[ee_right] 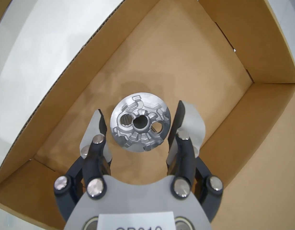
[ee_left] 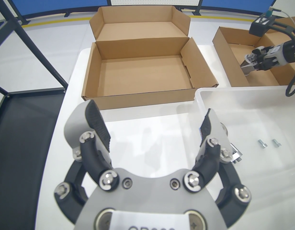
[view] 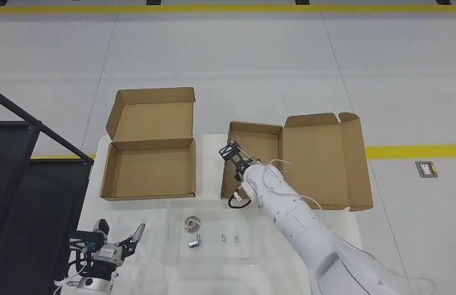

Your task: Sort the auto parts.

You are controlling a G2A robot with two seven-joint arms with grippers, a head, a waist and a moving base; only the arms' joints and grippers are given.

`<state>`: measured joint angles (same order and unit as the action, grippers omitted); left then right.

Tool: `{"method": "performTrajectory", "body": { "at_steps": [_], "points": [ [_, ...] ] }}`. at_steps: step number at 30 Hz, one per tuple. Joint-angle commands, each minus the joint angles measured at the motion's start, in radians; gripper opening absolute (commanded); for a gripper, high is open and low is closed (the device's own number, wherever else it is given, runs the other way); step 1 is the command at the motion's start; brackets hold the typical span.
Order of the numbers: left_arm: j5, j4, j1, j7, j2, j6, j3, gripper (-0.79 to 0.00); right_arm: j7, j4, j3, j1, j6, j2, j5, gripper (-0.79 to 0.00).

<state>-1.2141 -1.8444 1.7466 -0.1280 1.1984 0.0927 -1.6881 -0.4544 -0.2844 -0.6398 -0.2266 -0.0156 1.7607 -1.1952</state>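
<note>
Gear disc (ee_right: 140,126) released from right pincer (ee_right: 139,109) into box (ee_right: 185,48)

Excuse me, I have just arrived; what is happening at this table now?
The robot is sorting metal parts. Its right gripper is down in the right box at a round metal part; it is letting the part go. The left gripper hangs open near the clear tray, holding nothing. Two bolts, a ring and a small block lie in the tray. The left box stands open.
</note>
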Motion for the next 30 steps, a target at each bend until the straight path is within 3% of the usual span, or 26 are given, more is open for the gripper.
{"method": "performTrajectory", "body": {
  "at_steps": [1, 9, 18, 24, 30],
  "points": [
    [0.000, 0.000, 0.000, 0.000, 0.000, 0.000, 0.000, 0.000, 0.004, 0.004, -0.001, 0.002, -0.005, 0.003, -0.003, 0.000],
    [0.000, 0.000, 0.000, 0.000, 0.000, 0.000, 0.000, 0.000, 0.080, 0.002, -0.024, 0.004, 0.011, -0.001, 0.006, 0.000],
    [0.000, 0.000, 0.000, 0.000, 0.000, 0.000, 0.000, 0.000, 0.233, -0.066, -0.073, -0.013, 0.124, -0.057, -0.003, 0.000],
    [0.000, 0.000, 0.000, 0.000, 0.000, 0.000, 0.000, 0.000, 0.209, -0.244, -0.103, -0.079, 0.095, -0.107, -0.070, 0.000],
    [0.000, 0.000, 0.000, 0.000, 0.000, 0.000, 0.000, 0.000, 0.119, -0.574, -0.179, -0.216, 0.163, -0.187, -0.169, 0.000]
  ]
}}
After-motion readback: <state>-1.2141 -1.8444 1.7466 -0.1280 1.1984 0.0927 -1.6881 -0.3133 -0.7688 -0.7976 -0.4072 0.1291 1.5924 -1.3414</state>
